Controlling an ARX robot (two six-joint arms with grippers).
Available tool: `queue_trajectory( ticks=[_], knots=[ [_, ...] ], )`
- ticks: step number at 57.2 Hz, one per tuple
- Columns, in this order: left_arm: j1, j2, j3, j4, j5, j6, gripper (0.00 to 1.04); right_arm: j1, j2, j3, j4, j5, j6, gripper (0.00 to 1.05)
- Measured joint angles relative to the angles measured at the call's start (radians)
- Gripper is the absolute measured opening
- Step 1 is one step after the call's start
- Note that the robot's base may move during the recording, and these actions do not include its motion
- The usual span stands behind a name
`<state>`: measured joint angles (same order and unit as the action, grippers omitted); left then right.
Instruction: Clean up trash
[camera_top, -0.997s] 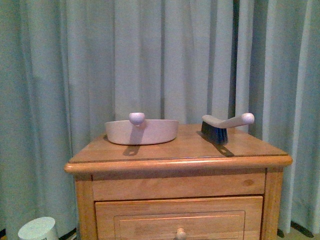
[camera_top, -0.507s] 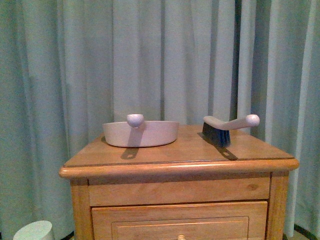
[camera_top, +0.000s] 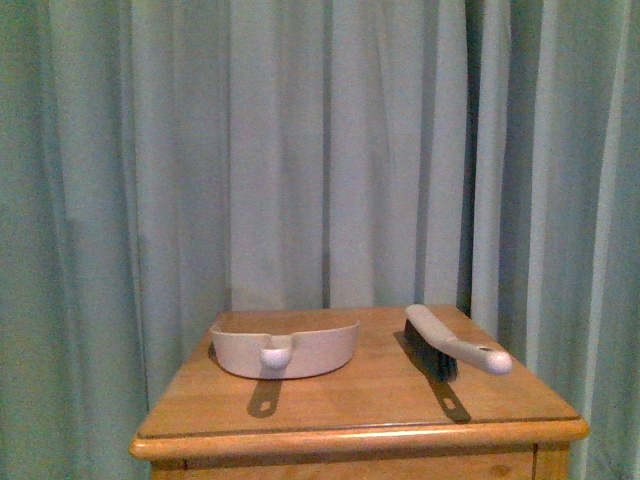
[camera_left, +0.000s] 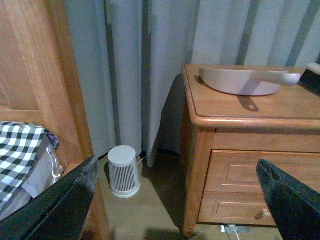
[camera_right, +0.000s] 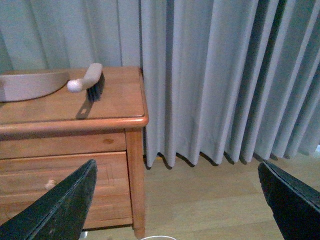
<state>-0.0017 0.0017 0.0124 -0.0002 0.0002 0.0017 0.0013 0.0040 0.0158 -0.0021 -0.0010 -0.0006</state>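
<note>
Bedroom: wooden nightstand (camera_top: 350, 415), curtains (camera_top: 300, 150), checked bedding (camera_left: 20, 150).

- Pale beige scoop-shaped plastic dustpan (camera_top: 300, 352): plain.
- Long-handled hand brush (camera_top: 452, 345): beige handle, black bristles.
- Wooden surface (camera_top: 350, 400): honey-brown.
- Pleated curtain (camera_top: 300, 150): grey-blue.
- Rumpled cloth (camera_left: 19, 150): black-and-white check.
- Left gripper (camera_left: 176, 165): black.

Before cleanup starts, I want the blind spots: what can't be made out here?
Trash: no tissue wad shows in any view.
Dustpan floor: hidden by its own near wall in front and left wrist views; cropped in right wrist view.
Brush: cropped by the left wrist view's edge.
Nightstand drawers: below the front view's edge.
</note>
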Motion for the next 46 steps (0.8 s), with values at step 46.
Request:
queue_trajectory(
  ticks=[46],
  knots=[
    [-0.208, 1.377, 1.12, -0.137, -0.17, -0.161, 0.97, 0.0, 0.0, 0.0, 0.0, 0.0, 0.0, 0.97]
  ],
)
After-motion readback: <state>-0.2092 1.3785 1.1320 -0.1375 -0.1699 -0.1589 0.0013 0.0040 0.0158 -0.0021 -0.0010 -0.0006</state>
